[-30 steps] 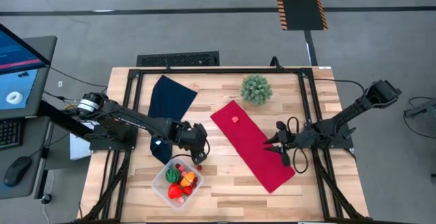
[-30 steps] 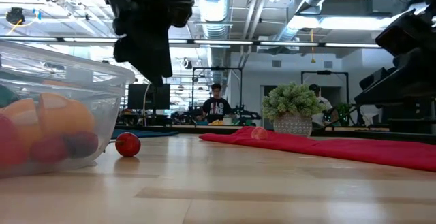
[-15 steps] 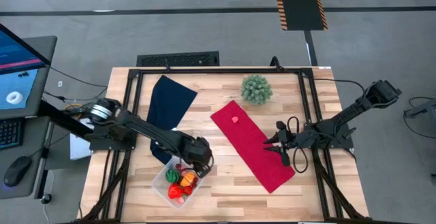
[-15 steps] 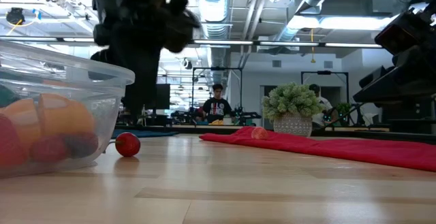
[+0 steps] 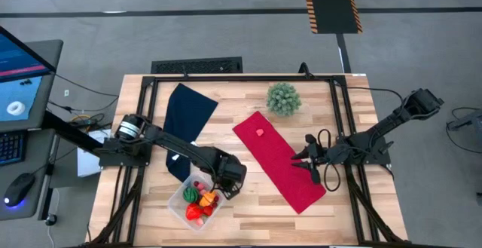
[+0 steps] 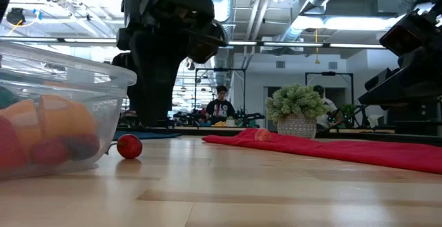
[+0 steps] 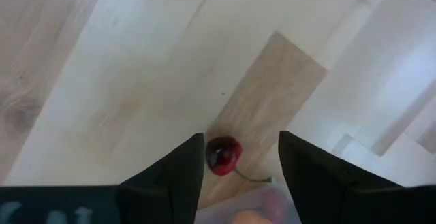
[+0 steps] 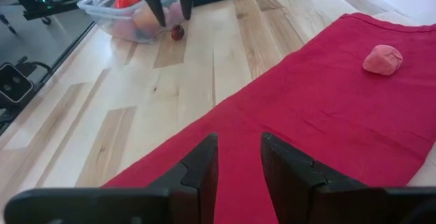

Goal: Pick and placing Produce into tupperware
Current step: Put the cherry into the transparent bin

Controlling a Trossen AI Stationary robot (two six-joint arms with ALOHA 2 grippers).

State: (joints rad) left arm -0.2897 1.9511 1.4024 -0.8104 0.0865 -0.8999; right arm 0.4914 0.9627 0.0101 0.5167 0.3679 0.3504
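Note:
A red cherry with a thin stem lies on the wood just beside the clear tupperware, which holds several red, orange and green toy pieces. My left gripper is open and hangs over the cherry, which shows between its two fingers close to one of them; they do not touch it. The low view shows the cherry on the table by the tupperware wall. A pink piece rests on the red cloth. My right gripper is open, low over the red cloth's near part.
The red cloth runs slantwise across the table's middle. A dark blue cloth lies toward the far left, and a spiky green plant ball stands near the far edge. Bare wood stretches between tupperware and red cloth. People sit in the room behind.
My left gripper has moved from the dark blue cloth's near end toward the table's near edge and right, coming down until it stands over the cherry beside the tupperware. The cherry and the tupperware have stayed put.

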